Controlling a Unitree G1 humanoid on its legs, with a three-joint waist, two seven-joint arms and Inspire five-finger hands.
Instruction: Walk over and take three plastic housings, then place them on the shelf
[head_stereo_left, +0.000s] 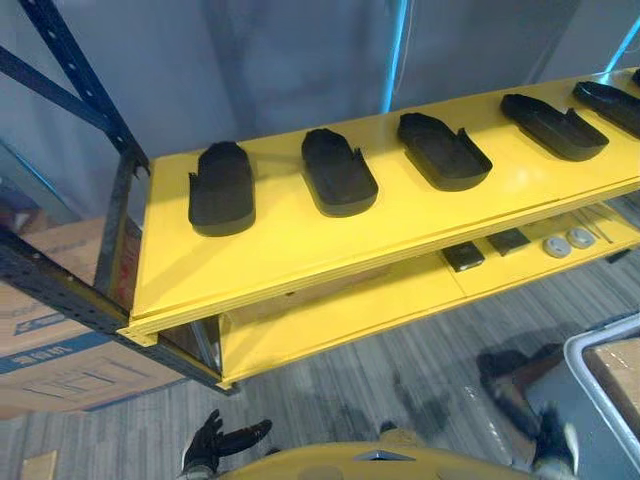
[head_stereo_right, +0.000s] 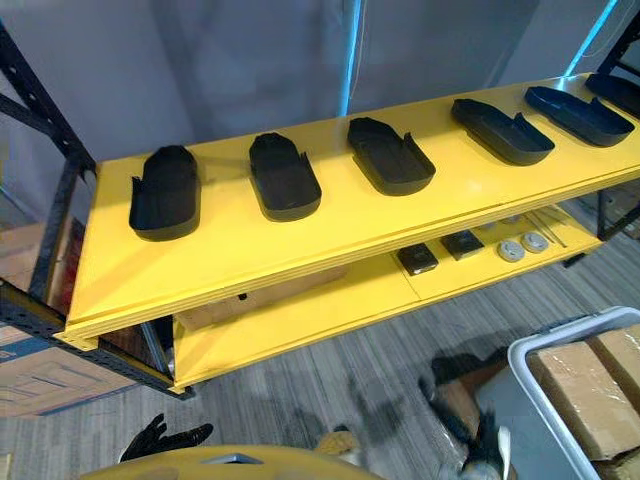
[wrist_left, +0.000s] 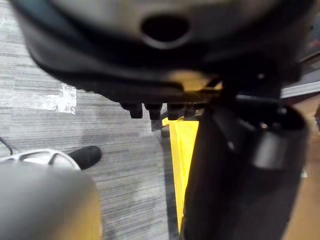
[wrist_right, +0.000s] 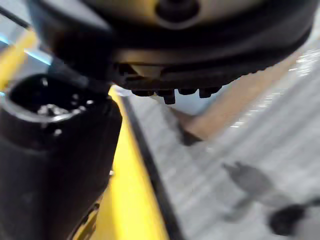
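The row of black, shoe-shaped plastic housings (head_stereo_left: 338, 171) lies spaced apart, hollow sides up, on the top board of the yellow metal shelf (head_stereo_left: 300, 265); I carry none. My left hand (head_stereo_left: 222, 440) hangs low over the grey floor, wide and relaxed, holding nothing. My right hand (wrist_right: 60, 160) is spread wide. At my right stands a pale grey plastic bin (head_stereo_right: 560, 345) with brown cardboard boxes (head_stereo_right: 580, 395) inside. Two round grey discs (head_stereo_left: 568, 241) lie on the lower board.
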